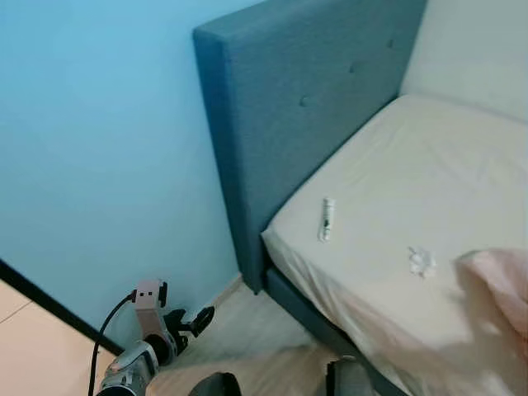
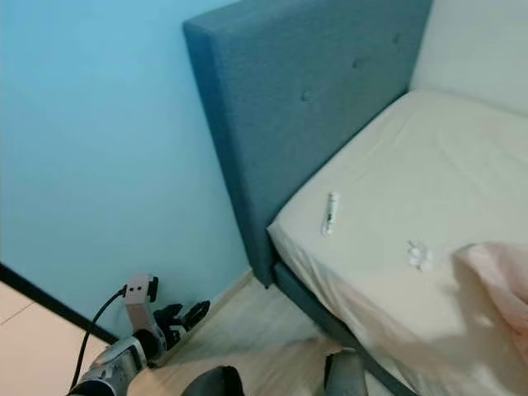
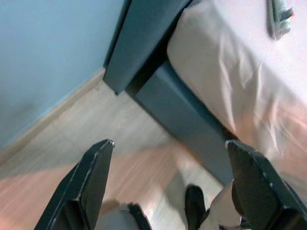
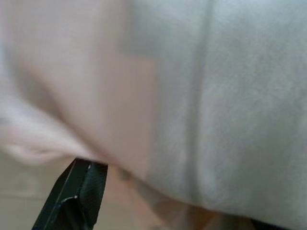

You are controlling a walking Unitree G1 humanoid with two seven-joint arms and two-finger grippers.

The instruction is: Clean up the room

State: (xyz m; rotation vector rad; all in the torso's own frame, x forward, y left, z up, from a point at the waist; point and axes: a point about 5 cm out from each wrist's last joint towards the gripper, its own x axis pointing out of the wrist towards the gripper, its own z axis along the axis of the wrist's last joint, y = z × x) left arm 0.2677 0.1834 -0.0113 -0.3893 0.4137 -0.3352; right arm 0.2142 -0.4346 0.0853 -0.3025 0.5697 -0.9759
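Observation:
A small white and green tube (image 1: 327, 219) lies on the cream mattress (image 1: 429, 157) near the headboard end. A crumpled white scrap (image 1: 421, 261) lies to its right. A pink cloth (image 1: 499, 280) rests blurred at the bed's right edge. In the right wrist view, my right gripper (image 4: 182, 191) is pressed up against this pink cloth (image 4: 72, 81). One black finger (image 4: 79, 191) stands wide to the side and the cloth covers the other. My left gripper (image 1: 191, 320) hangs low by the wall, open and empty (image 3: 168, 143) over the wooden floor.
A grey-blue padded headboard (image 1: 280, 107) stands against the light blue wall (image 1: 99, 148). The bed's dark frame (image 3: 182, 105) runs along the floor beside my feet (image 1: 216, 385). A black skirting strip (image 1: 41, 301) crosses the lower left.

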